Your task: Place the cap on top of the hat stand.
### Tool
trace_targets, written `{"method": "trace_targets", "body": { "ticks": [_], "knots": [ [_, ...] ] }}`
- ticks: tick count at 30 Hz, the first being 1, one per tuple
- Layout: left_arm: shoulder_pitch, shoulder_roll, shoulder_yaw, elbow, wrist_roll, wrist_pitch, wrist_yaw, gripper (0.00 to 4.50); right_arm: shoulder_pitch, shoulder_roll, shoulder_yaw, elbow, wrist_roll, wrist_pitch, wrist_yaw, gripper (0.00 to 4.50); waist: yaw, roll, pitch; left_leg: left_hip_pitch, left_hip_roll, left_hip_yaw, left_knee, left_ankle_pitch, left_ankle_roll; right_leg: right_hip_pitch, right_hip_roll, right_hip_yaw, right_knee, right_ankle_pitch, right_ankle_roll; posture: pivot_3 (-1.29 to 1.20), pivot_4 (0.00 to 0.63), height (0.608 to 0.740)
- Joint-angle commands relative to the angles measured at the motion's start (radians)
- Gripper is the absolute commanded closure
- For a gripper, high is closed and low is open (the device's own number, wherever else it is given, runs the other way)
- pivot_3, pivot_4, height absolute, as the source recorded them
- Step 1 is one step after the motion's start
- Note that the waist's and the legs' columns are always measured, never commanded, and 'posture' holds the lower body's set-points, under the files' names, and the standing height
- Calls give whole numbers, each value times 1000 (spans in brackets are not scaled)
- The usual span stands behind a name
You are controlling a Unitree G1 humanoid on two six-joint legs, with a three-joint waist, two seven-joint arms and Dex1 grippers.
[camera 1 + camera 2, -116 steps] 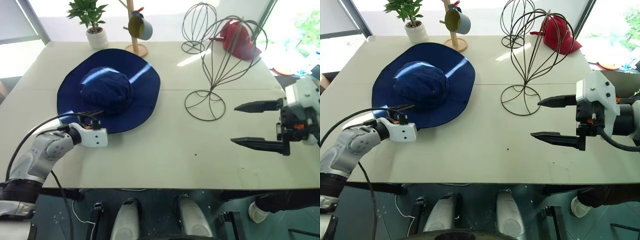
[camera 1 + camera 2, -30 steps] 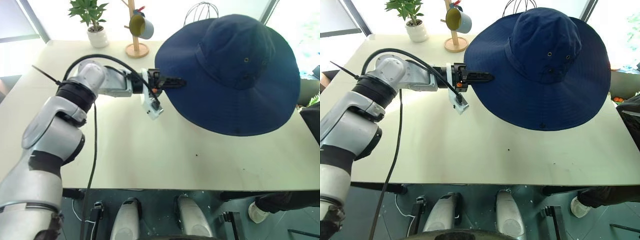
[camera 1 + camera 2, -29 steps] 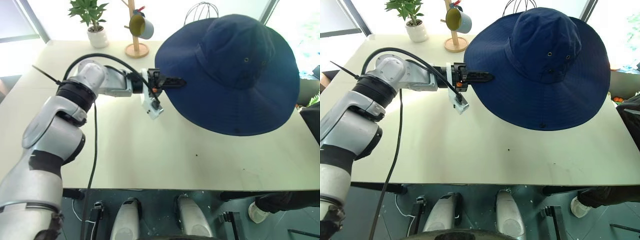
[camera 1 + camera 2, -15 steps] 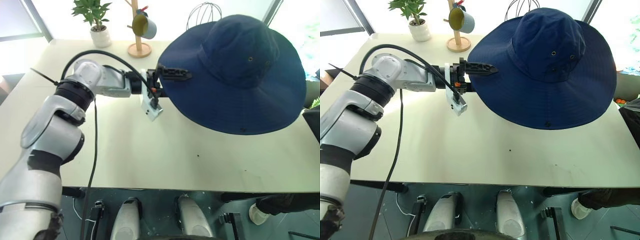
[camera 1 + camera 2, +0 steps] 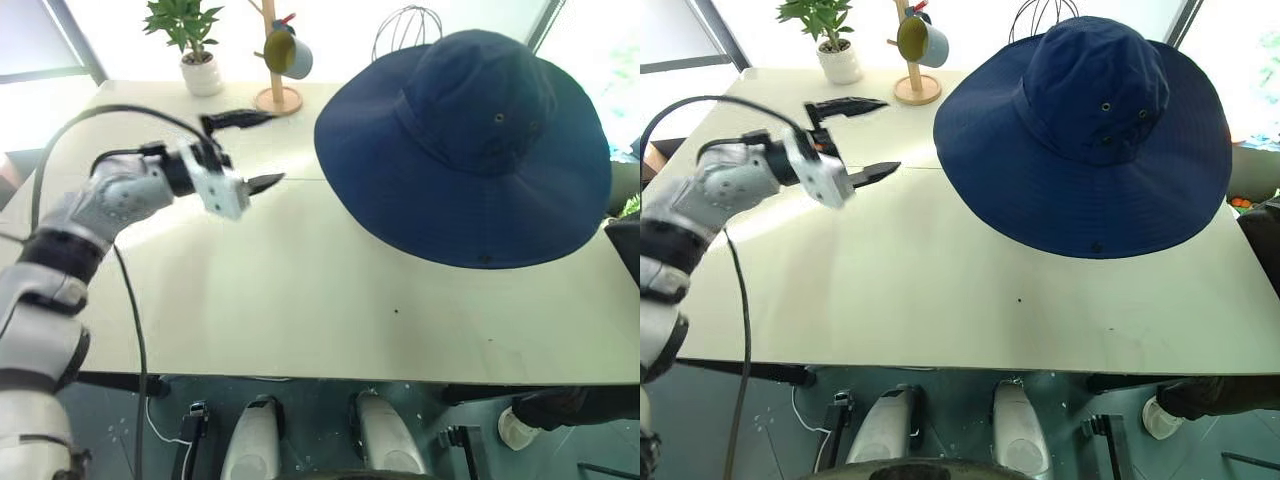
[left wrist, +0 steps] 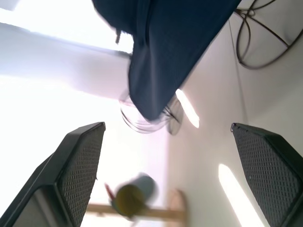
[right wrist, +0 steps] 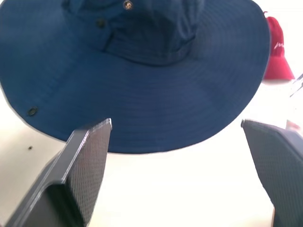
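Left eye view: the cap (image 5: 465,140) sits raised above the table (image 5: 300,300), crown up, brim spread wide and free of any grip. The stand is hidden beneath it here. The left gripper (image 5: 245,152) hangs over the table well apart from the brim, fingers spread with nothing between them. Behind stand a plant (image 5: 190,40), a mug tree (image 5: 275,60) and the top of a smaller wire stand (image 5: 408,25).

Right eye view: same layout. The cap's near brim overhangs the table, and the crown looks level and settled.

Left wrist view: between the left gripper's spread fingers (image 6: 71,170), the cap's brim droops from above. The ring base of the stand (image 6: 262,40) rests on the table below the cap, so the cap is over the stand.

Right wrist view: the right gripper (image 7: 182,165) faces the cap's brim from near by, its fingers (image 7: 87,161) spread wide and empty. A red cap (image 7: 276,56) lies beyond the brim.

Status, as a judgement: placement appears done, since the cap rests on the stand and both grippers are clear. What remains is at most drawing the arms away; no correction looks needed
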Motion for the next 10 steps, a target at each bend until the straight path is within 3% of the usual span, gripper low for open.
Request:
{"method": "trace_targets", "body": {
  "ticks": [1, 5, 10],
  "knots": [
    [-78, 87, 243, -163, -501, 649, -287, 58, -59, -45, 32, 57, -8, -53, 20, 0, -2, 0, 0, 0, 0, 0, 0, 0, 0, 0, 0, 0, 0, 0, 0, 0, 150, 739],
    [-147, 90, 351, -151, -548, 865, -399, 58, -114, -60, 98, 90, -11, -78, 28, 0, -7, 1, -1, 1, 0, -1, 0, 0, 0, 2, 0, 0, 0, -1, 1, 0, 150, 739],
    [-199, 77, 387, -146, -472, 941, -534, 58, -191, -70, 193, 117, -6, -103, 35, 0, -22, 2, -1, 4, 0, -1, 0, 0, 0, 4, 1, 0, 0, -1, 0, 0, 150, 739]
  ]
}}
